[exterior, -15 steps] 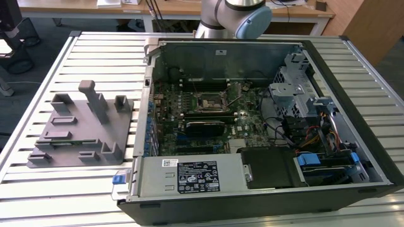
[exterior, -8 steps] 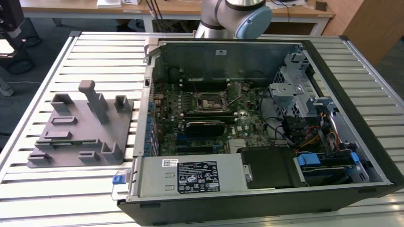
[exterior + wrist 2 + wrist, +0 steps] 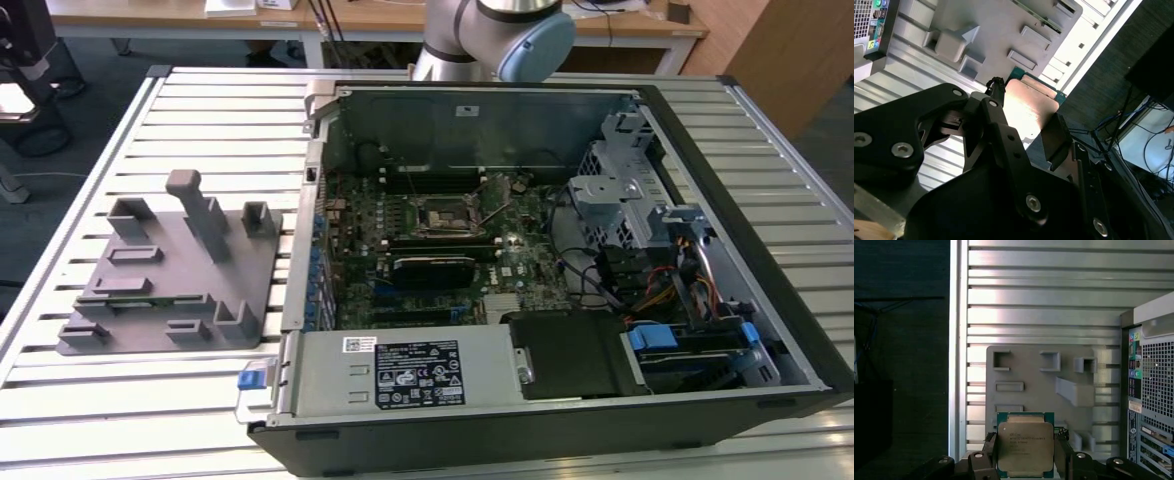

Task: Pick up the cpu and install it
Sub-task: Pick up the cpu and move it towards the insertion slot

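Slatted table (image 3: pixel 200 110): carries the fixture and the case side by side.
Grey fixture (image 3: pixel 160 290): at the exterior view's left, just beside the case; upright posts and shallow pockets. In the first wrist view it lies behind and below the chip.
CPU socket (image 3: pixel 441 215): square black-and-metal frame on the motherboard, mid-case, to the exterior view's right of the fixture; looks vacant.
Computer case (image 3: pixel 467 130): lying open, side panel off.
Gripper (image 3: pixel 1025 462): part open, one finger (image 3: pixel 988 452) on each of two opposite edges of the chip.
Cpu (image 3: pixel 1025 442): held flat in the gripper, silvery top facing the camera, over the fixture rather than the case.
Deciding relation: by judgement, the socket lies sideways from the held chip, across the case wall.
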Action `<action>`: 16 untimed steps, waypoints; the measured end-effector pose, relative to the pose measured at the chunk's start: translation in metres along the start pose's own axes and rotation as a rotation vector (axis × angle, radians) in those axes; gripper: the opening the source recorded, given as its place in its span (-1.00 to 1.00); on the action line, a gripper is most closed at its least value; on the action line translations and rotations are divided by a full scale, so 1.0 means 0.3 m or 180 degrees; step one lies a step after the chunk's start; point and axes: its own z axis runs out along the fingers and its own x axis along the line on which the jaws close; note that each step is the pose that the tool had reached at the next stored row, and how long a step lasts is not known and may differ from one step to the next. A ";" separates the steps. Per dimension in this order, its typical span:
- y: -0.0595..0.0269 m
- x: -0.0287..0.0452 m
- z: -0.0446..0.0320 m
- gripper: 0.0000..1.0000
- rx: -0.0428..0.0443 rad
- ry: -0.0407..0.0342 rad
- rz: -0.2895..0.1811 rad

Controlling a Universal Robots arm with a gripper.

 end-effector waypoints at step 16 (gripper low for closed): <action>0.001 -0.069 0.001 0.07 0.0000 0.0000 0.0000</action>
